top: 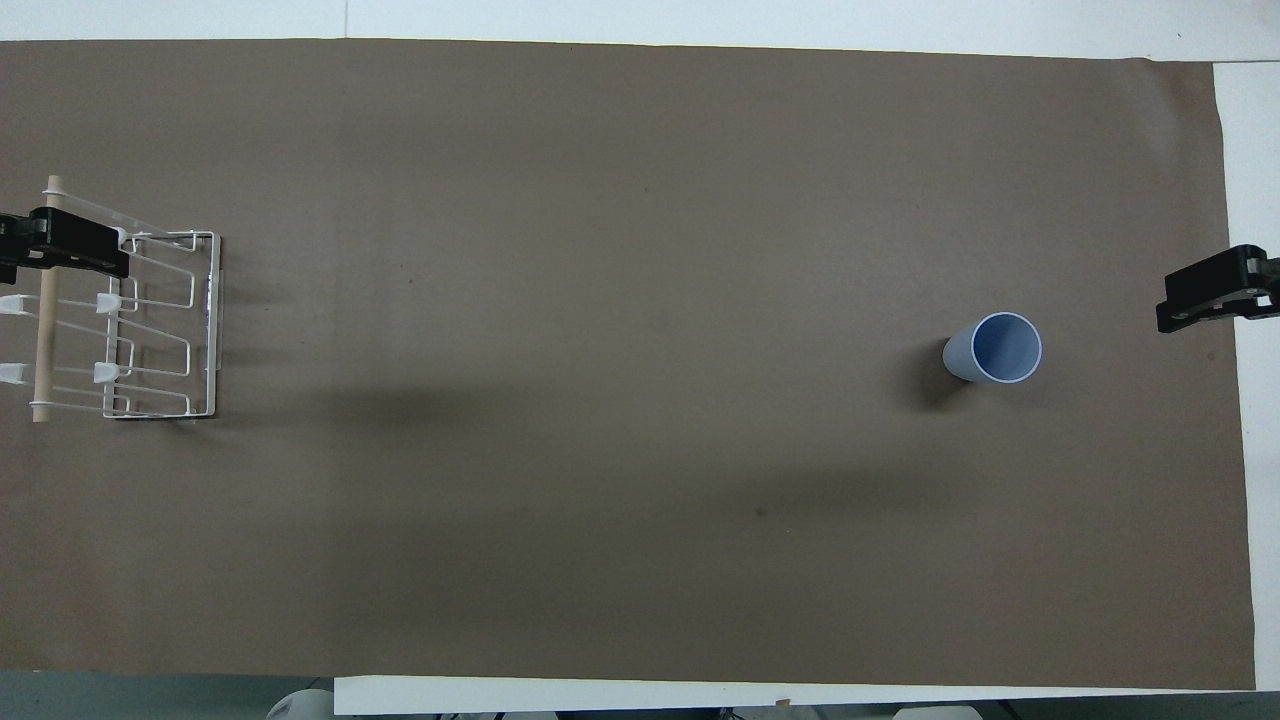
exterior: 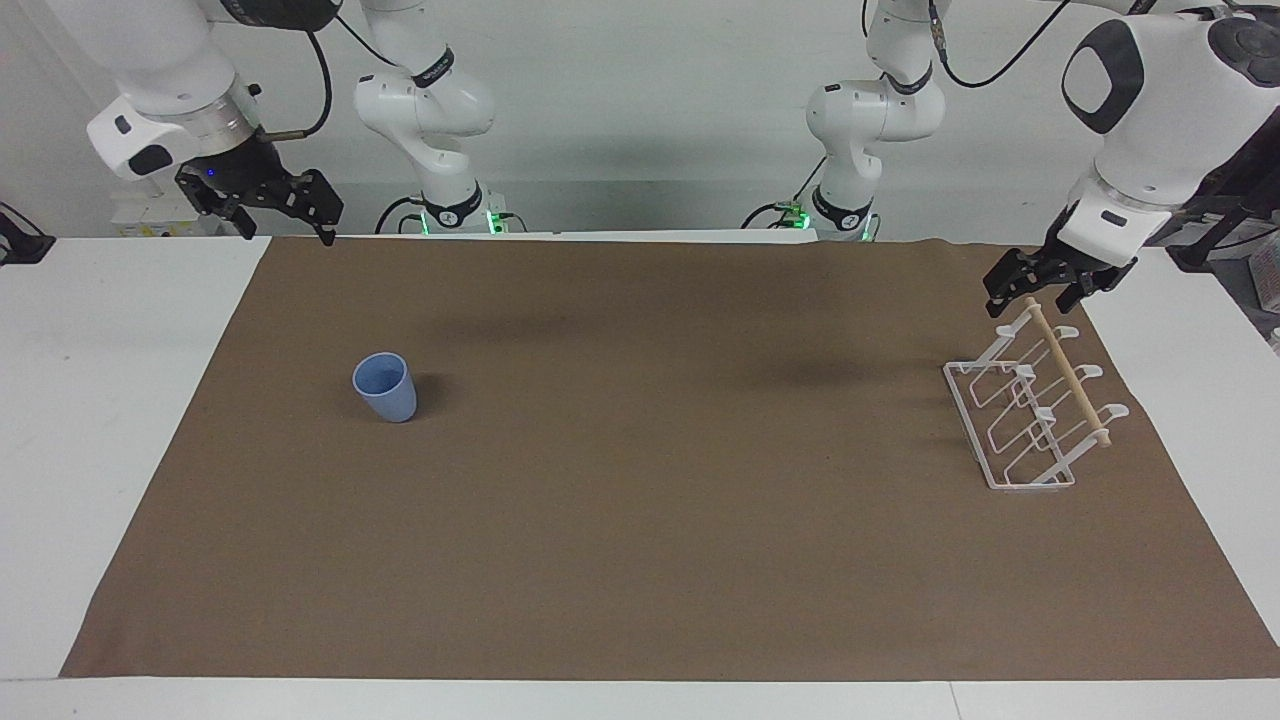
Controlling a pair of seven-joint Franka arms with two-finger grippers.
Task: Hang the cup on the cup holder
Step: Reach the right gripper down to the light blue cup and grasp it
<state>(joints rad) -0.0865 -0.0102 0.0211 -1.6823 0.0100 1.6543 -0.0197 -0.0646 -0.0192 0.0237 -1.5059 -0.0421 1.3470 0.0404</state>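
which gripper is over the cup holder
The left gripper hangs over the cup holder, by its dowel's end. The right gripper hangs apart, nearer the cup.

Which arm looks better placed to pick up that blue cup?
The right arm. Its open gripper hangs at the cup's end of the table; the left gripper waits over the cup holder.

The cup [exterior: 385,388] stands upright on the counter [exterior: 640,560] near the raised right pincer [exterior: 285,215]; the cup holder [exterior: 1035,410] sits under the raised left pincer [exterior: 1040,290], well apart.
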